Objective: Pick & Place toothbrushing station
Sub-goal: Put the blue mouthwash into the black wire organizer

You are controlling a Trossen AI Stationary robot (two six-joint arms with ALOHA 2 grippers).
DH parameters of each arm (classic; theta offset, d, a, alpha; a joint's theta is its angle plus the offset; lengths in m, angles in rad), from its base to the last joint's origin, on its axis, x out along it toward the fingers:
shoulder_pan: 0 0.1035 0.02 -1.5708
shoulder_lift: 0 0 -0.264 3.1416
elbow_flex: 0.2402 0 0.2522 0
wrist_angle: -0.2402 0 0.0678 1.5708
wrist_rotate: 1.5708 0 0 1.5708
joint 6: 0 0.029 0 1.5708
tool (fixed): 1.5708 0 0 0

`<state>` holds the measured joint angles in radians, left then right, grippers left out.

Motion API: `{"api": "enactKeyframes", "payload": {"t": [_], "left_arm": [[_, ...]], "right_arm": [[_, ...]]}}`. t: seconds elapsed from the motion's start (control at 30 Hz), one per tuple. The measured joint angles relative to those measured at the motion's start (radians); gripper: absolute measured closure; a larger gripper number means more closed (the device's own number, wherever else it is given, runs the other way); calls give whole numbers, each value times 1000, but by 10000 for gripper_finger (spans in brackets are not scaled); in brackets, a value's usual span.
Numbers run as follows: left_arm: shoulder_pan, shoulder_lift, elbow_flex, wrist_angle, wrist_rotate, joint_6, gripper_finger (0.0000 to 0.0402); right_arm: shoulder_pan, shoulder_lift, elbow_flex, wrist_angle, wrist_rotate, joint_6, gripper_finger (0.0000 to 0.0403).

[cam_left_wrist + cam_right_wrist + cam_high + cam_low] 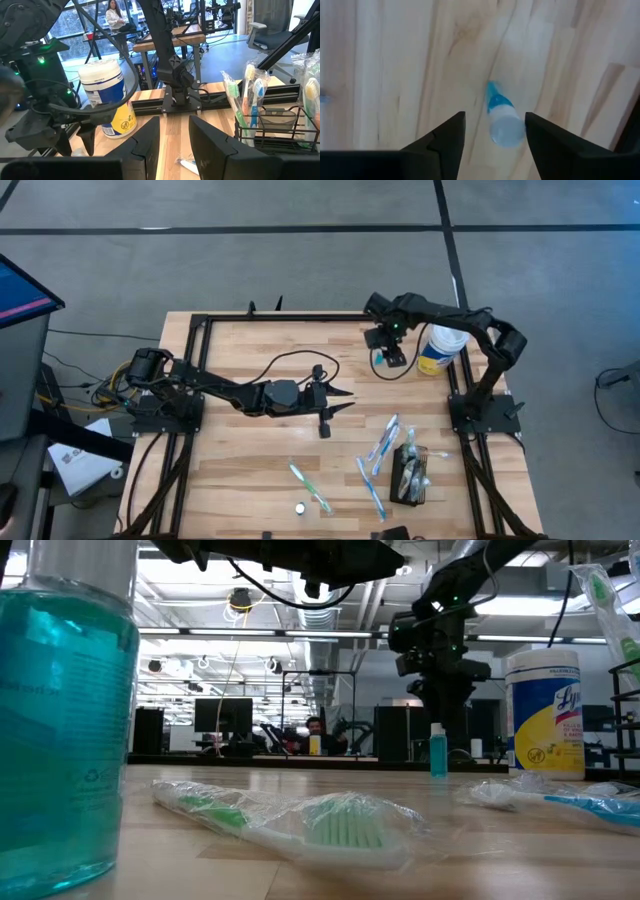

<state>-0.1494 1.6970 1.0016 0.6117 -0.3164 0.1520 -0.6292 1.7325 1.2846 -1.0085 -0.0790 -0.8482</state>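
Observation:
The toothbrushing station (410,475), a small black mesh holder with toothbrushes in it, stands near the table's front right corner; it also shows in the left wrist view (272,125). My right gripper (388,352) hangs open, pointing down, over a small blue bottle (501,122) with a pale cap. The bottle stands upright on its base at the far right of the table (438,750). The fingers stand on either side above it without touching. My left gripper (338,398) is open and empty over the table's middle, pointing toward the right edge.
A white-lidded yellow-and-blue canister (441,348) stands beside the right gripper. Wrapped toothbrushes (381,444) (311,487) lie on the near half of the table. Another small blue bottle (60,720) stands near the front edge. A cable (290,365) trails over the middle.

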Motion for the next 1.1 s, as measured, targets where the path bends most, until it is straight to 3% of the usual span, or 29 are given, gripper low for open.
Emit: {"api": "enactKeyframes", "payload": {"t": [0.4,0.67,0.97,1.1], "left_arm": [[0,0,0,0,0,0,303],[0,0,0,0,0,0,303],[0,0,0,0,0,0,303],[0,0,0,-1,0,0,303]], "right_arm": [[9,89,1,0,-5,3,234],[9,89,1,5,-5,2,257],[-1,89,1,27,-2,1,313],[7,89,1,28,-2,1,315]]}}
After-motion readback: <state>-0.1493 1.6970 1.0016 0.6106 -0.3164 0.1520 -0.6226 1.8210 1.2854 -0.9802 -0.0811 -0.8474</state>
